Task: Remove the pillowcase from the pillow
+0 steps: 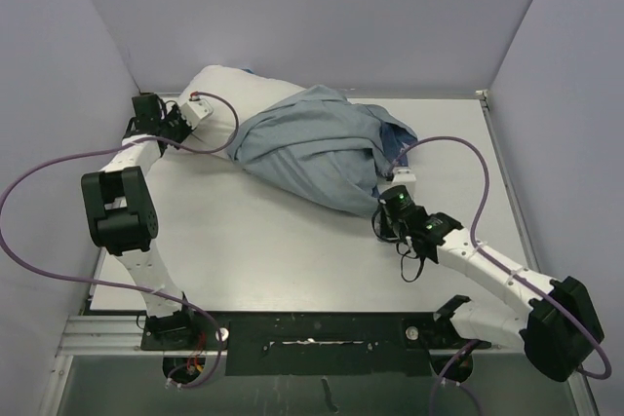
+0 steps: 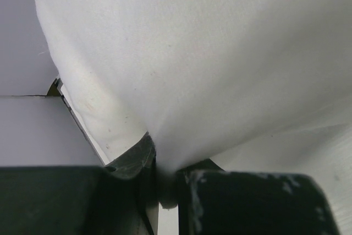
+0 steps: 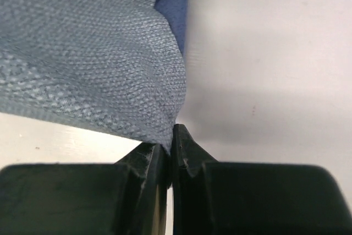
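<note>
1. My right claw [image 3: 170, 142] is clamped on a fold at the edge of the pillowcase [image 3: 82, 53]. The grey-blue weave runs straight down into the pinch, and the jaws show no gap beyond the cloth itself.
2. My left claw [image 2: 159, 166] is closed on a gathered pinch of the pillow [image 2: 209, 53]. White fabric fans up and away from the fingers and fills nearly everything ahead of them.
3. Just beyond the right claw, the pillowcase bunches into a wrinkled heap with its paler side showing. A darker blue flap lies on the heap's far side.
4. Between my two claws the pillow lies slanted across the table [image 1: 273, 260]. Its bare white end sits at the left claw, and the rest is buried under blue cloth toward the right claw.
5. I judge the job partly done. The end next to my left claw is uncovered, but the larger share of the pillow looks wrapped.
6. What is left, as I read it, is to draw my claws further apart until the cloth slides clear of the hidden end. I cannot see where that end lies inside the heap.
</note>
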### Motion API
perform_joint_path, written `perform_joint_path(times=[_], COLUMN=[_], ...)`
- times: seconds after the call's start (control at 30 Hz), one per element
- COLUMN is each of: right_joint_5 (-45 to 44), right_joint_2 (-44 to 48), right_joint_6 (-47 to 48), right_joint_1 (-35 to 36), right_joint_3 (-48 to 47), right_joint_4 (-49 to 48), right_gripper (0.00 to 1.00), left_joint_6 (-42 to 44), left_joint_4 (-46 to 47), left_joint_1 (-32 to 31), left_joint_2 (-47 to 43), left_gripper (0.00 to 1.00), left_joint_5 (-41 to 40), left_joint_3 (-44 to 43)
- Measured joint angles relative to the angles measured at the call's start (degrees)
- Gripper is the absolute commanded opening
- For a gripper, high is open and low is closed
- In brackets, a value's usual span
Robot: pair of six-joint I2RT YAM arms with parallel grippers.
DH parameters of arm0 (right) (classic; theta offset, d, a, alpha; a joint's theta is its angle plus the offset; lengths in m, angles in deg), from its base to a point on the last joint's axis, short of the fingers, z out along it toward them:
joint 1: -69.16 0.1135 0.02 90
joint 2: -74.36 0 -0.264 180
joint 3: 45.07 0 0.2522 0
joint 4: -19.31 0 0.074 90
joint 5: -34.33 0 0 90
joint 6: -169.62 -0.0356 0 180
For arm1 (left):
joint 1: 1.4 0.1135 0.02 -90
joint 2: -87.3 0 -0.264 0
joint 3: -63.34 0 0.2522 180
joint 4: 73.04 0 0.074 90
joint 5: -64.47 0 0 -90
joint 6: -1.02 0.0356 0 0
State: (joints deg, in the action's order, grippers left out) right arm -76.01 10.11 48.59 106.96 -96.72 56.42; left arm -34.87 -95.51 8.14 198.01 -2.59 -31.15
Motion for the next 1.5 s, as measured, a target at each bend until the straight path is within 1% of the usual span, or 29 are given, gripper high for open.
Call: perform_joint_path(times=[0.2, 0.33, 0.43, 0.6, 0.8, 0.83, 0.87, 0.9, 0.97, 1.07, 1.13, 1.23, 1.37, 1.43, 1.5], right_joint_5=[2.9, 7.0, 10.6, 16.4, 22.4, 22.9, 23.6, 24.5, 26.8, 27.8, 27.8, 27.8, 27.5, 27.4, 27.5], right_joint_2=[1.0, 1.4, 4.2, 8.3, 11.0, 11.7, 12.2, 12.4, 11.1, 5.8, 2.9, 2.5, 1.7, -2.6, -10.3], right_joint_6=[-3.1, -5.8, -6.8, -7.0, -7.1, -7.1, -7.0, -6.8, -5.8, -3.1, -0.4, 3.2, 9.0, 13.4, 19.0], right_joint_1=[-8.2, -16.9, -23.8, -37.2, -50.6, -52.3, -53.3, -53.6, -53.1, -49.2, -44.6, -40.2, -37.0, -34.6, -31.5], right_joint_3=[0.0, -0.6, -0.7, -1.3, -1.3, -1.3, -1.3, -1.3, -1.3, -2.0, -3.0, -5.3, -9.3, -13.3, -19.6], right_joint_4=[5.2, 8.5, 10.3, 13.0, 15.9, 16.3, 16.3, 16.2, 15.1, 13.2, 12.7, 11.6, 3.7, 0.5, -2.1], right_gripper=[0.0, 0.0, 0.0, 0.0, 0.0, 0.05, 0.12, 0.22, 0.48, 0.83, 0.99, 0.98, 0.98, 0.98, 0.98], left_joint_6=[-0.5, -1.2, -2.0, -2.5, -2.5, -2.5, -2.5, -2.5, -2.5, -2.5, -2.5, -2.6, -3.0, -3.1, -3.2], left_joint_4=[0.3, 0.3, 0.3, 0.8, 1.2, 1.2, 1.2, 1.2, 1.8, 3.1, 3.5, 3.9, 3.8, 3.7, 3.5], left_joint_1=[0.0, 0.3, 1.3, 4.0, 6.7, 6.8, 6.9, 7.0, 7.1, 7.6, 8.1, 8.3, 8.3, 8.2, 8.0], left_joint_2=[0.0, 0.0, 0.0, 0.0, 0.0, 0.0, 0.0, 0.0, 0.0, 0.0, 0.0, 0.0, -0.1, -0.3, -0.5], left_gripper=[0.0, 0.0, 0.0, 0.0, 0.0, 0.0, 0.0, 0.0, 0.0, 0.0, 0.0, 0.0, 0.0, 0.0, 0.0], left_joint_5=[0.0, 0.0, 0.6, 1.6, 2.8, 2.9, 3.0, 3.1, 3.0, 1.7, 1.0, 0.6, 0.7, 0.8, 0.8], left_joint_3=[0.0, 0.0, 0.0, 0.4, 1.1, 1.1, 1.1, 1.1, 1.3, 1.7, 1.8, 2.0, 2.0, 2.0, 2.0])
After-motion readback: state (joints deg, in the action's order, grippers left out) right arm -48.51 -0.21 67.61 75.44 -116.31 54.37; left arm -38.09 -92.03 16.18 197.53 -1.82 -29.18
